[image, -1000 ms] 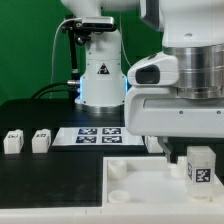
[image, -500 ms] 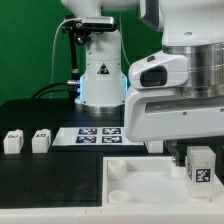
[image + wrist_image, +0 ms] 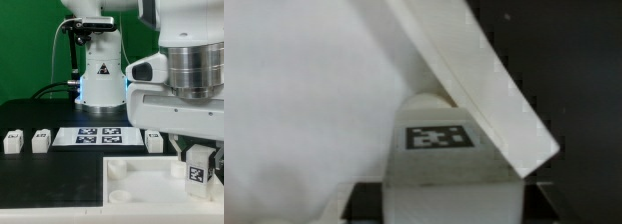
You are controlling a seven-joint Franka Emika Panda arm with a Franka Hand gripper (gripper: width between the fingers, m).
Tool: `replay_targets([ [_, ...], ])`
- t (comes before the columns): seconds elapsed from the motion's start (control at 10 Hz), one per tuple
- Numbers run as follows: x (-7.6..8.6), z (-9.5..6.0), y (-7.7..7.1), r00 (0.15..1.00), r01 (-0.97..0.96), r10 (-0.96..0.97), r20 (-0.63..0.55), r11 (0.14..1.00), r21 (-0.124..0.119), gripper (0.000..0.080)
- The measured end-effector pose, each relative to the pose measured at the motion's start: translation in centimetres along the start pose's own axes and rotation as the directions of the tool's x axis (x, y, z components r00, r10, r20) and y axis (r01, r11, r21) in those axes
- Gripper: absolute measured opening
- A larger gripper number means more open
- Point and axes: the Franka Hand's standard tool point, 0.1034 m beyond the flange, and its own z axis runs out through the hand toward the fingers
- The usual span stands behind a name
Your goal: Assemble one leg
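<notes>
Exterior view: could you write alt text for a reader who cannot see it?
The arm's pincer holds a white tagged leg over the white tray. Three other legs and the marker board rest on the black table.

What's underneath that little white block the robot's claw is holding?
Below the leg in the gripper lies the white tray. The leg's bottom end and any socket beneath it are hidden, so contact cannot be told.
</notes>
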Motion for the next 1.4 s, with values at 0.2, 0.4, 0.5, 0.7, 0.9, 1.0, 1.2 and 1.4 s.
replay_targets([
  [0.2,0.2,0.0,0.1,0.927,-0.374,0.373,0.039,0.928,0.008,0.0297],
  [0.4,-0.4,0.2,0.2,0.877,-0.478,0.478,0.043,0.878,-0.016,0.0296],
  [0.5,-0.4,0.2,0.3,0.897,-0.44,0.44,0.044,0.898,-0.014,0.032],
  [0.7,-0.5,0.2,0.3,0.911,-0.41,0.41,0.044,0.912,-0.014,0.0506],
  [0.9,-1.2,0.5,0.1,0.998,-0.039,0.039,0.046,0.999,0.001,0.061],
  [1.0,-1.1,0.5,0.1,0.997,0.056,-0.056,0.045,0.998,0.006,0.0644],
  [1.2,-1.1,0.5,0.2,0.978,0.202,-0.202,0.044,0.979,0.012,0.0649],
  [1.4,-0.9,0.6,0.4,0.811,0.585,-0.585,0.009,0.81,-0.044,0.0649],
])
